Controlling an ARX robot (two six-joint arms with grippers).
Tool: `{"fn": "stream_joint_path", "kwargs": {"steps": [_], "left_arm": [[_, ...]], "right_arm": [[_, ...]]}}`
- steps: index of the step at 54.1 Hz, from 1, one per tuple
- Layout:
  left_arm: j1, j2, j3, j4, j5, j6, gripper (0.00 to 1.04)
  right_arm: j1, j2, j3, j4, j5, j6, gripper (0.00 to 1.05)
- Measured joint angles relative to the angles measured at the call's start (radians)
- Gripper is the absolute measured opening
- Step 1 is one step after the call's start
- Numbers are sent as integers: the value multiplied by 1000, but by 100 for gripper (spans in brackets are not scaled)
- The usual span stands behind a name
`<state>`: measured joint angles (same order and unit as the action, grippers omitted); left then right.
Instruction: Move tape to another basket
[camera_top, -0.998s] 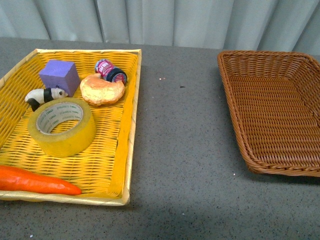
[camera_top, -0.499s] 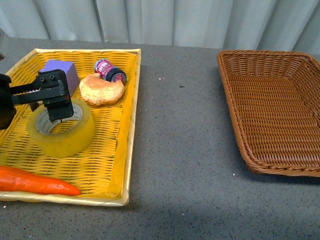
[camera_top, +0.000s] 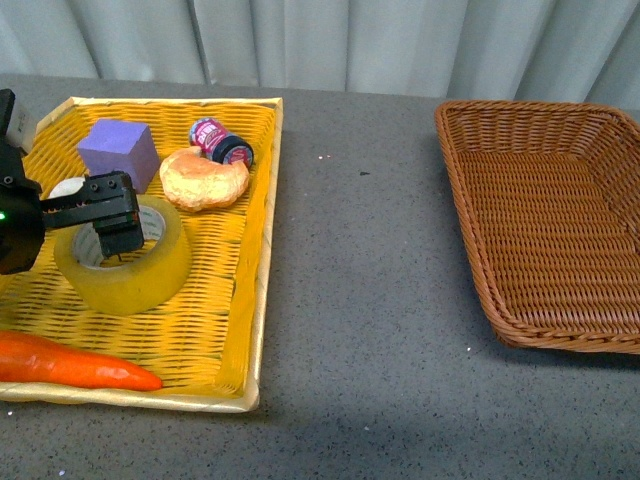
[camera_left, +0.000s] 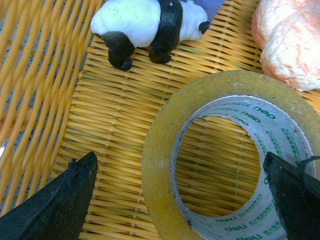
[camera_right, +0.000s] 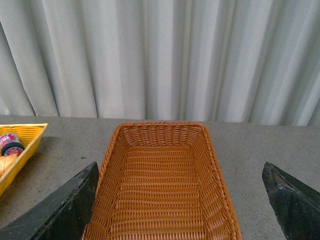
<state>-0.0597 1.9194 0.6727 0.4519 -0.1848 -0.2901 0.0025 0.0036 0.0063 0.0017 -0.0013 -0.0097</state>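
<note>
yellowish tape under spread left claw

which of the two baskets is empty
The brown wicker basket on the right; the yellow tray holds the tape, carrot, bun and more.

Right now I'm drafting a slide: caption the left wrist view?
Open left pincer poised over the packing tape roll in the yellow woven tray, toy panda nearby.
</note>
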Motion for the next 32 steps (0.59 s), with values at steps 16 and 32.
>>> {"fn": "stream_joint_path", "kwargs": {"steps": [16,32], "left_arm": [[2,64,35,-17,-22,23,98],[5,74,49,-31,-33,26,55]], "right_arm": [[0,0,0,0,0,0,96],[0,0,0,0,0,0,96]]}}
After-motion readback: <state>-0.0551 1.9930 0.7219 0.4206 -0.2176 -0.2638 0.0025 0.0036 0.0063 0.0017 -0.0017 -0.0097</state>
